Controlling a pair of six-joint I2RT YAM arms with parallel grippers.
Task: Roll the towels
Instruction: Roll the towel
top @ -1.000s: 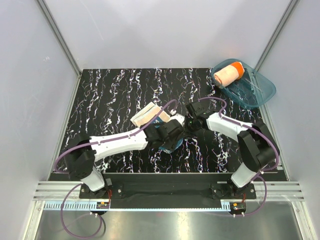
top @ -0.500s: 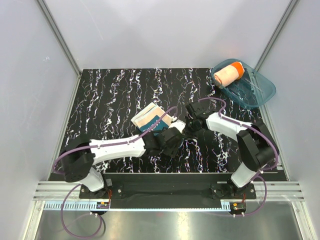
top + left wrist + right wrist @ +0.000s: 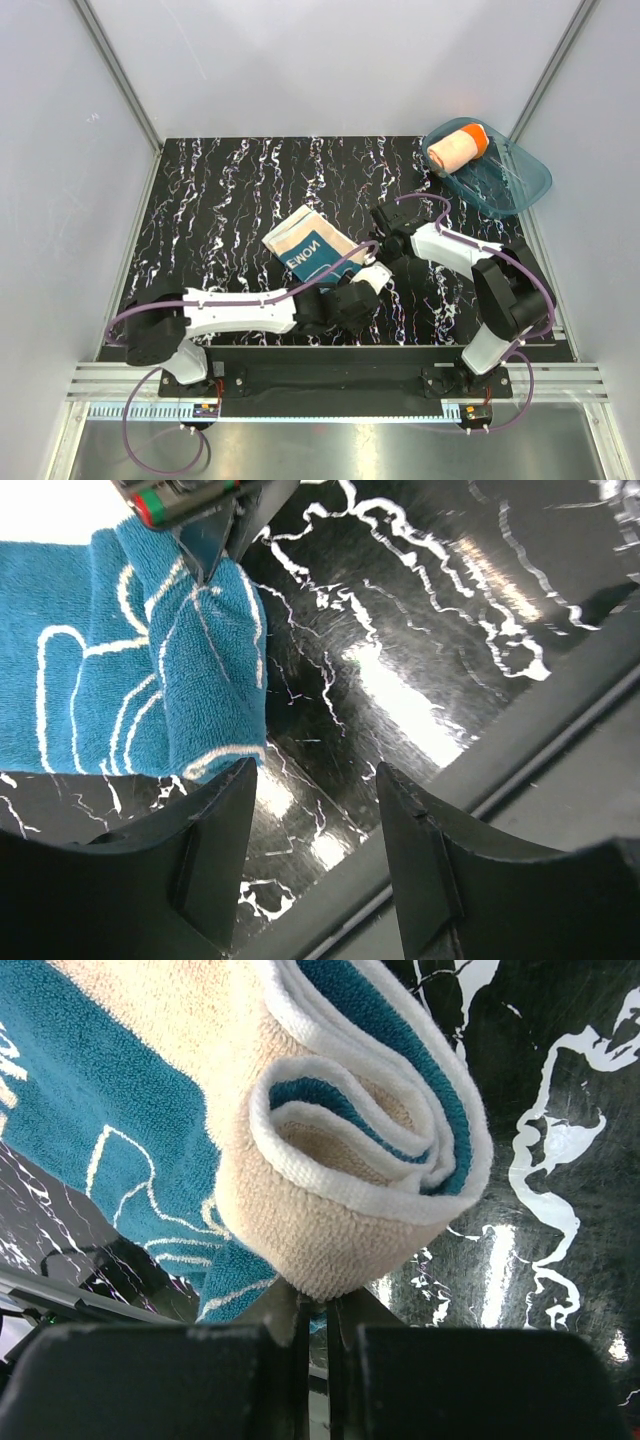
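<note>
The teal-blue towel (image 3: 305, 248) lies mid-table, its cream side showing at the far left and its right part curled into a loose roll (image 3: 350, 1160). My right gripper (image 3: 385, 243) is shut on the roll's cream lower fold (image 3: 318, 1295). My left gripper (image 3: 370, 282) stands open just near of the towel, nothing between its fingers (image 3: 312, 780), and the towel's near corner (image 3: 150, 680) lies beyond its left fingertip. The orange towel (image 3: 455, 148) lies rolled up in the tub.
A translucent teal tub (image 3: 515, 185) sits at the far right corner of the black marbled mat (image 3: 220, 200). The table's near edge rail (image 3: 520, 770) runs right behind my left fingers. Grey walls enclose three sides.
My left arm has drawn back toward the near edge, off the teal towel, uncovering more of it. The right gripper has kept its hold with hardly any movement.
</note>
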